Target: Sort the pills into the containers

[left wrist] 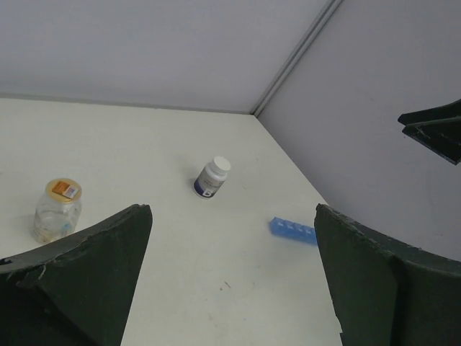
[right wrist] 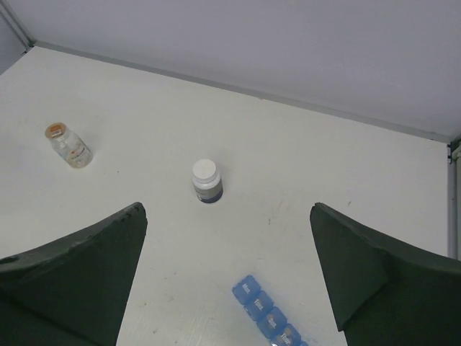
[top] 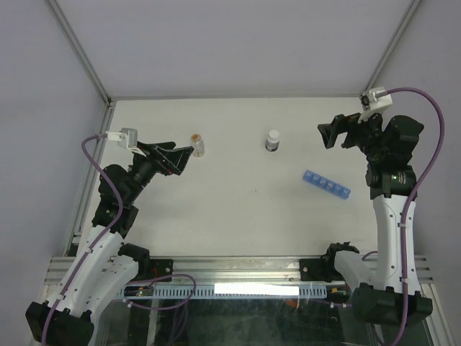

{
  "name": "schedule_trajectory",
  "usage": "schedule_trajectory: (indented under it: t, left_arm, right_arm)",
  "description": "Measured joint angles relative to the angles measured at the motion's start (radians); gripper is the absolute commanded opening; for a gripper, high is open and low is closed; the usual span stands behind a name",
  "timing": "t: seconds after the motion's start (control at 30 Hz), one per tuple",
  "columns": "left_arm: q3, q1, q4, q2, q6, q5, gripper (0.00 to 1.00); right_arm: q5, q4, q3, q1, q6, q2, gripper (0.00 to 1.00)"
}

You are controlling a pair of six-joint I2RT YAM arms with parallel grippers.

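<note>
The blue strip of lidded compartments (top: 326, 185) lies on the white table at the right; it also shows in the left wrist view (left wrist: 293, 231) and the right wrist view (right wrist: 268, 317), lids closed. No loose pills show. My left gripper (top: 175, 156) is open and empty, raised over the left of the table beside a small clear vial with an orange cap (top: 197, 145). My right gripper (top: 337, 132) is open and empty, held above the table behind the strip.
A small white bottle with a dark band (top: 272, 140) stands at the middle back, also in the left wrist view (left wrist: 211, 178) and right wrist view (right wrist: 207, 182). The vial shows there too (left wrist: 57, 210) (right wrist: 68, 145). Grey walls enclose the table on three sides.
</note>
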Motion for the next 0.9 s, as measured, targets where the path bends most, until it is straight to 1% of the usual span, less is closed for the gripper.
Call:
schedule_trajectory:
  t: [0.17,0.37,0.47,0.53,0.6,0.67,0.73,0.8,0.9]
  left_arm:
    - [0.000,0.000,-0.024,0.001,0.002,0.002,0.99]
    - [-0.010,0.000,-0.006,0.026,0.002,0.001,0.99]
    - [-0.048,0.000,0.023,0.043,0.001,0.001,0.99]
    - [-0.072,0.000,0.037,0.056,0.001,0.001,0.99]
    - [-0.103,0.000,0.058,0.077,0.000,-0.003,0.99]
    - [-0.130,0.000,0.077,0.102,-0.001,-0.006,0.99]
    - [-0.154,0.000,0.096,0.134,-0.005,-0.006,0.99]
    - [-0.181,0.000,0.111,0.156,-0.010,-0.005,0.99]
    - [-0.233,0.000,0.144,0.165,-0.019,-0.005,0.99]
  right_arm:
    - [-0.056,0.012,-0.028,0.000,0.022,0.005,1.00]
    - [-0.198,0.051,-0.068,0.000,0.007,0.034,1.00]
    - [-0.324,0.056,-0.102,0.000,-0.069,0.058,1.00]
    - [-0.425,0.048,-0.134,0.000,-0.158,0.078,1.00]
    - [-0.492,0.025,-0.163,0.009,-0.252,0.101,1.00]
    - [-0.492,-0.005,-0.177,0.028,-0.330,0.132,1.00]
    - [-0.446,-0.035,-0.175,0.051,-0.394,0.177,1.00]
    - [-0.362,-0.081,-0.156,0.068,-0.449,0.245,1.00]
    - [-0.201,-0.120,-0.132,0.050,-0.520,0.369,0.99]
